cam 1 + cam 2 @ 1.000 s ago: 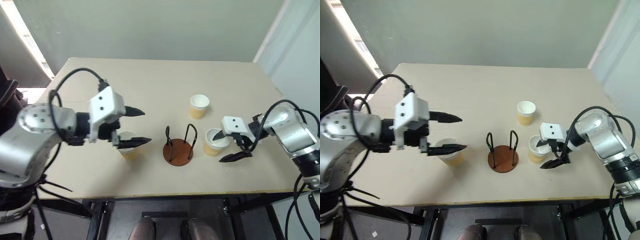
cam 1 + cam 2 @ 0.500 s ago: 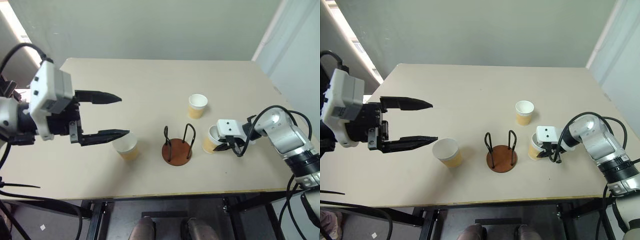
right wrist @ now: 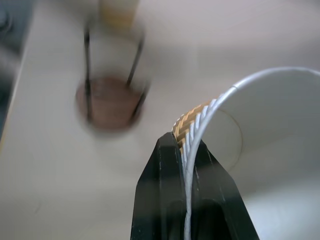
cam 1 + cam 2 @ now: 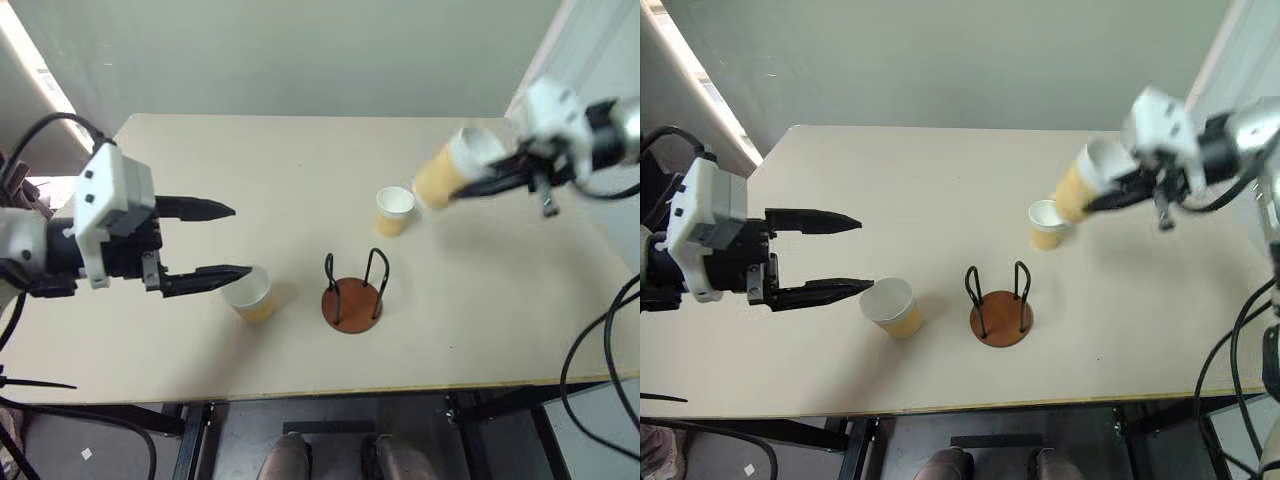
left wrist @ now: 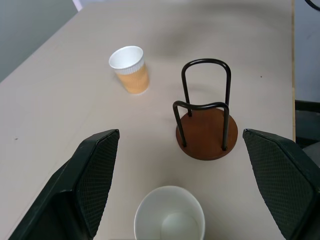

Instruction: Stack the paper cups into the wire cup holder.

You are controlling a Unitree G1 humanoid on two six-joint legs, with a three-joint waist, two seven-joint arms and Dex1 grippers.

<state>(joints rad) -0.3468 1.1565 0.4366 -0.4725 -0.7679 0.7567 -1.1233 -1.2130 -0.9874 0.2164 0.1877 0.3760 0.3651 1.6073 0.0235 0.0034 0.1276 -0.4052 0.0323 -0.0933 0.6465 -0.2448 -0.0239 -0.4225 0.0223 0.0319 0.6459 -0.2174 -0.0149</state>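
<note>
Lifted clear of the table (image 4: 300, 160) since a second ago, the right gripper (image 4: 1118, 195) now carries a paper cup (image 4: 1087, 178) high above the far right of the surface, its two fingers pinched shut on the cup's wall at the rim, one inside and one outside, as the right wrist view shows; the cup hangs tilted, mouth toward the gripper, though motion blur makes its exact lean hard to judge. The left gripper (image 4: 222, 241) has drawn back to the left and hovers with jaws wide, holding nothing, just beside a second cup (image 4: 248, 293) standing upright near the table's front. A third cup (image 4: 396, 210) stands upright farther back, beyond the wire cup holder (image 4: 352, 290), which is empty, its two loops upright on the brown disc. These cups look very light and thin-walled, so a rim pinch should hold but could dent or ovalise the mouth; the ribbed sleeve offers friction. With so little weight a cup may swing or tip easily, and I judge it needs levelling before being lowered between the loops.
</note>
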